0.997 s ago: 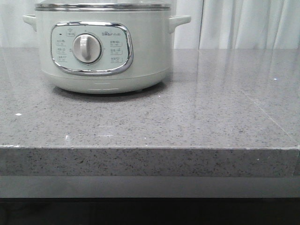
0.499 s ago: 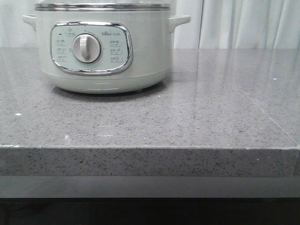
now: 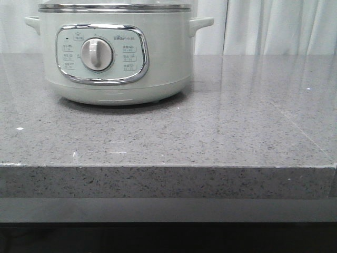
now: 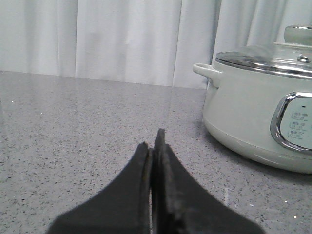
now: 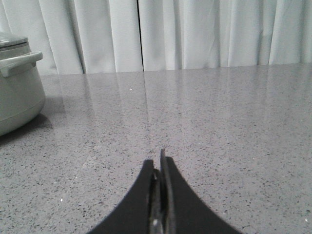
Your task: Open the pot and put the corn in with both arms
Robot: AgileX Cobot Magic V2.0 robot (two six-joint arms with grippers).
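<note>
Front view: the large round pale grey-green electric pot (image 3: 116,52) with its chrome-framed dial panel sits at about eleven o'clock on the speckled grey stone counter (image 3: 221,132), lid on. No corn cob or arm shows.

Left wrist view: the left gripper (image 4: 154,146) has its black fingers pressed together, empty; the pot stands at two o'clock, its knobbed glass lid (image 4: 273,56) seated.

Right wrist view: the right gripper (image 5: 158,168) is likewise closed and empty; the pot is at ten o'clock. With the corn unseen, reaching blind risks knocking the pot.

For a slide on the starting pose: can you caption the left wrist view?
Left claw shut and empty above the grey counter, lidded pot standing off to one side.
</note>
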